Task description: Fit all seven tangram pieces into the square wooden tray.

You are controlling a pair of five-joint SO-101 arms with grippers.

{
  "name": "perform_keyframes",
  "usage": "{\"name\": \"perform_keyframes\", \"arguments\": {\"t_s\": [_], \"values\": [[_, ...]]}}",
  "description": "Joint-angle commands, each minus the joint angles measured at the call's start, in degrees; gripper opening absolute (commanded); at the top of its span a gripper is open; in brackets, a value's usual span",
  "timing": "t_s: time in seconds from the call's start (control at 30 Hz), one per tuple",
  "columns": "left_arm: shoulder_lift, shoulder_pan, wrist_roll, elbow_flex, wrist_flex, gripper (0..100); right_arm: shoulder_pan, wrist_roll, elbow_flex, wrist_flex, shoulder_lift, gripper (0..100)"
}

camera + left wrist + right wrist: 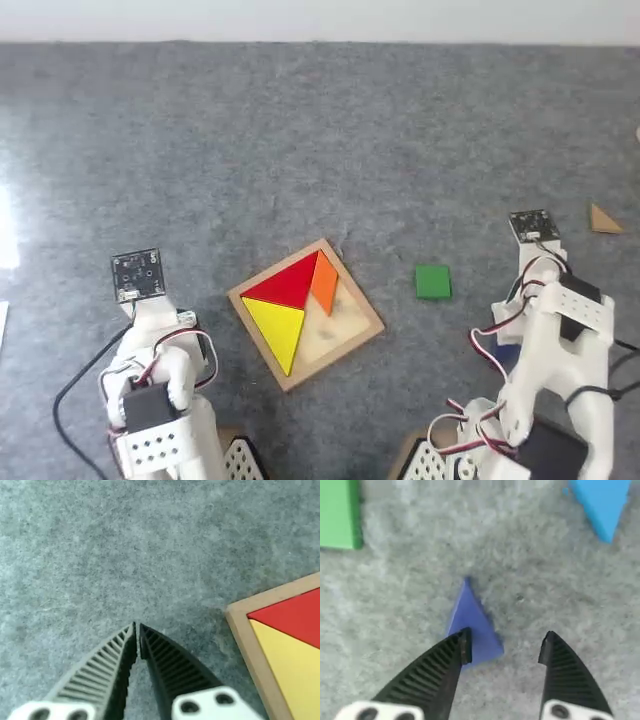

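The square wooden tray [352,304] lies at the table's middle, turned like a diamond. It holds a red triangle [285,285], a yellow triangle [278,330] and an orange piece [324,283]. My left gripper [136,628] is shut and empty over the grey mat, just off a corner of the tray [239,626]. My right gripper [507,644] is open low over a dark blue triangle [472,622], with one fingertip [464,641] over the triangle's edge. A green square [339,513] and a light blue triangle [603,500] lie farther out on the mat.
In the high view the green square [433,281] sits between the tray and the right arm [545,330]. A tan triangle [603,219] lies near the right edge. The left arm [150,370] stands at the lower left. Grey felt covers the table.
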Motion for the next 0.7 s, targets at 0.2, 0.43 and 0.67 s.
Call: {"name": "perform_keyframes", "arguments": {"t_s": [0.2, 0.43, 0.67], "values": [[-1.0, -0.2, -0.3, -0.4, 0.4, 1, -2.8, -4.6, -0.6, 4.4, 0.9, 24.5], [-1.0, -0.2, -0.3, -0.4, 0.4, 1, -7.1, -14.9, -1.1, 2.6, 1.5, 24.5], [-1.0, -0.2, -0.3, -0.4, 0.4, 1, -7.5, -15.8, -1.1, -1.7, 1.7, 24.6]]}}
